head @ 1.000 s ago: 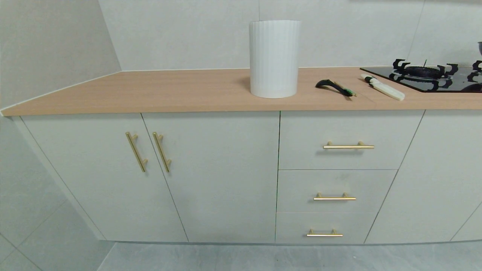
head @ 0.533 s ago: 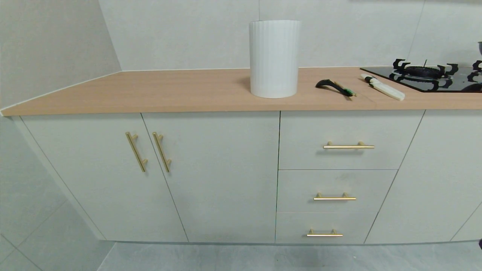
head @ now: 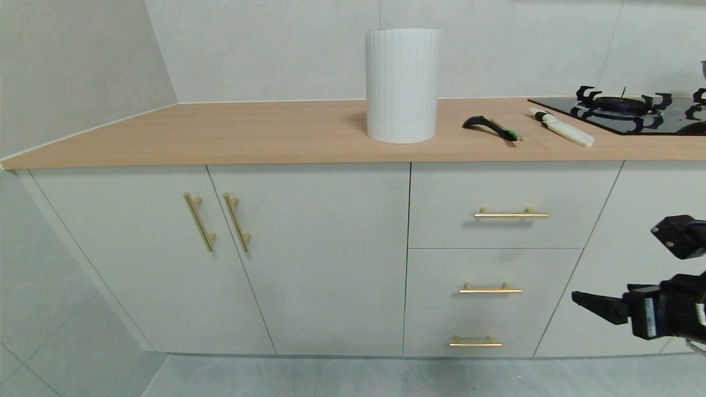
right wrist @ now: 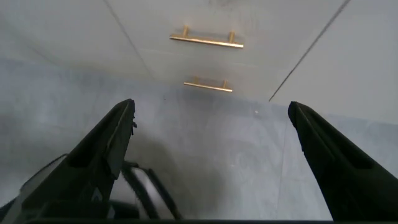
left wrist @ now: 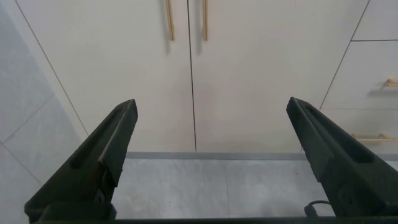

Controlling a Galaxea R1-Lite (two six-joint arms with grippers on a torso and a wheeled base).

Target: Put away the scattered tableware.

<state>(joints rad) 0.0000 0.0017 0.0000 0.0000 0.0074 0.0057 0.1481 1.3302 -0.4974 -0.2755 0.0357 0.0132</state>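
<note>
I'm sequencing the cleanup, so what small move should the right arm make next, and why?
Probably move the right gripper left toward the drawer handles. It hangs open at the height of the drawers, well below the black utensil and white knife, which lie to the right of the white container.

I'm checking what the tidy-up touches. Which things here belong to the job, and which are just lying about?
Job: black spoon, white knife, white pot (likely their holder), probably the drawers.
Just there: hob, cupboard doors.
</note>
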